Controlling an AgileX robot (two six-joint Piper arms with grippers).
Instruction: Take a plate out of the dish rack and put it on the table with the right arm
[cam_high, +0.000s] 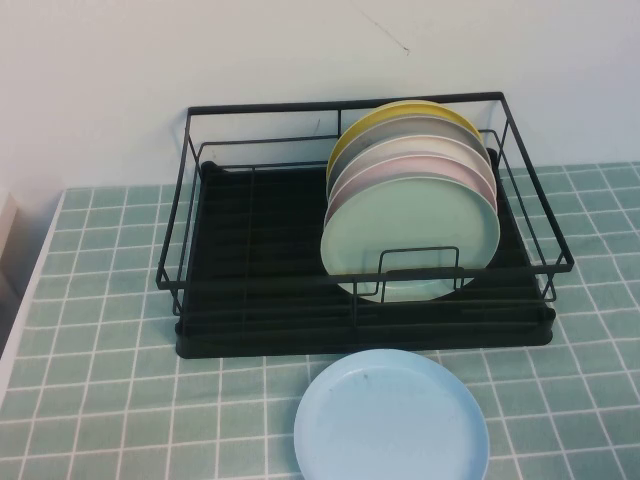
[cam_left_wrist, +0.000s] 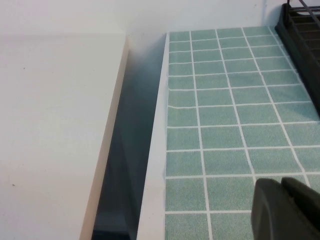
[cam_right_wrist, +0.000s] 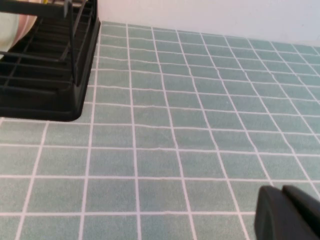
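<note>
The black wire dish rack (cam_high: 250, 260) stands at the back of the green-tiled table (cam_high: 100, 300). Several plates stand on edge in its right half. The frontmost is the pale mint-green plate (cam_high: 410, 235), behind a small wire loop. Neither arm shows in the high view. In the right wrist view my right gripper (cam_right_wrist: 282, 192) hovers shut and empty over bare tiles, with the rack's corner (cam_right_wrist: 45, 75) some way off. My left gripper (cam_left_wrist: 281, 186) is shut and empty above the tiles near the table's left edge, and the rack's corner (cam_left_wrist: 300, 25) lies far ahead of it.
A light blue plate (cam_high: 392, 418) lies flat on the table just in front of the rack. Yellow, grey and pink plates stand behind the mint one. A white wall rises behind the rack. A white counter (cam_left_wrist: 50, 125) sits beyond a gap at the table's left edge.
</note>
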